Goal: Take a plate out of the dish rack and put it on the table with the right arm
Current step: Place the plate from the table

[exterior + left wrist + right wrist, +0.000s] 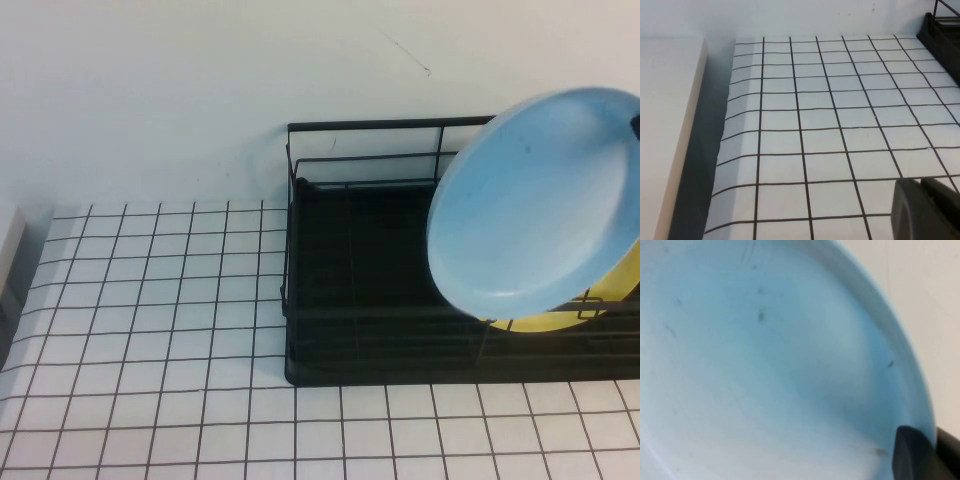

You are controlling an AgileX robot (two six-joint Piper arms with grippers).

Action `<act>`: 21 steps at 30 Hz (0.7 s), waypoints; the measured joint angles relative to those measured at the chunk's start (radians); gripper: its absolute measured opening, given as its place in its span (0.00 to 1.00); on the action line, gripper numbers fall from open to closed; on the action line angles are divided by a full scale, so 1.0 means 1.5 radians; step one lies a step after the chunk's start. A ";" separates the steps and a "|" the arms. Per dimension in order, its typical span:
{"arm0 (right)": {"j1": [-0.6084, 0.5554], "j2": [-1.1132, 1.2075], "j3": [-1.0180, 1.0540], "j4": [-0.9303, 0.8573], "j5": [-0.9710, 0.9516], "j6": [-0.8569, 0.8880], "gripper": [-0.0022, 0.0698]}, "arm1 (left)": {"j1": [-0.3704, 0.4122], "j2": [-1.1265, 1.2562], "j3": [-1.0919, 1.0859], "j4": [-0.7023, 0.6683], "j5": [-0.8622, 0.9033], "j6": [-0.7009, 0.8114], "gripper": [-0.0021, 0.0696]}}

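Note:
The light blue plate (pixel 535 200) hangs tilted in the air above the right part of the black wire dish rack (pixel 360 300). It fills the right wrist view (pixel 765 365). My right gripper (pixel 932 450) is shut on the plate's rim, one finger on each face; in the high view only a dark bit of it shows at the right edge (pixel 634 125). My left gripper (pixel 927 207) is shut and empty, low over the gridded white table (pixel 815 130), out of the high view.
A yellow plate (pixel 590 300) stands in the rack behind the blue one. The rack's left part holds no plates. The gridded table (pixel 150 330) stretches left and in front of the rack. A pale ledge (pixel 665 125) borders the table's left edge.

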 joint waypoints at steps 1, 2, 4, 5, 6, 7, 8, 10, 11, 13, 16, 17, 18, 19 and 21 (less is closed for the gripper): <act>0.000 -0.010 0.000 -0.004 0.020 0.017 0.04 | 0.000 0.000 0.000 0.000 0.000 0.000 0.02; 0.000 -0.018 0.000 -0.014 0.043 0.045 0.04 | 0.000 0.000 0.000 0.000 0.000 0.000 0.02; 0.000 -0.026 -0.001 -0.054 0.097 0.113 0.04 | 0.000 0.000 0.000 0.000 0.000 0.000 0.02; 0.000 -0.026 -0.001 -0.078 0.112 0.144 0.04 | 0.000 0.000 0.000 0.000 0.000 0.000 0.02; 0.000 -0.026 -0.001 -0.115 0.142 0.191 0.04 | 0.000 0.000 0.000 0.000 0.000 0.000 0.02; 0.000 -0.022 -0.001 -0.156 0.164 0.231 0.04 | 0.000 0.000 0.000 0.000 0.000 0.002 0.02; 0.000 -0.019 0.000 -0.195 0.178 0.264 0.04 | 0.000 0.000 0.000 0.000 0.000 0.002 0.02; 0.000 -0.005 0.013 -0.263 0.193 0.341 0.04 | 0.000 0.000 0.000 0.000 0.000 0.003 0.02; 0.000 0.004 0.020 -0.284 0.193 0.366 0.04 | 0.000 0.000 0.000 0.000 0.000 0.003 0.02; 0.000 0.024 0.044 -0.316 0.188 0.406 0.04 | 0.000 0.000 0.000 0.000 0.000 0.003 0.02; 0.000 0.065 0.086 -0.347 0.169 0.426 0.04 | 0.000 0.000 0.000 0.000 0.000 0.002 0.02; 0.000 0.077 0.099 -0.355 0.156 0.429 0.04 | 0.000 0.000 0.000 0.000 0.000 0.002 0.02; 0.000 0.092 0.110 -0.362 0.141 0.431 0.04 | 0.000 0.000 0.000 0.000 0.000 0.002 0.02; 0.000 0.108 0.118 -0.370 0.127 0.434 0.04 | 0.000 0.000 0.000 0.000 0.000 0.002 0.02; 0.000 0.139 0.123 -0.383 0.100 0.450 0.04 | 0.000 0.000 0.000 0.000 0.000 0.002 0.02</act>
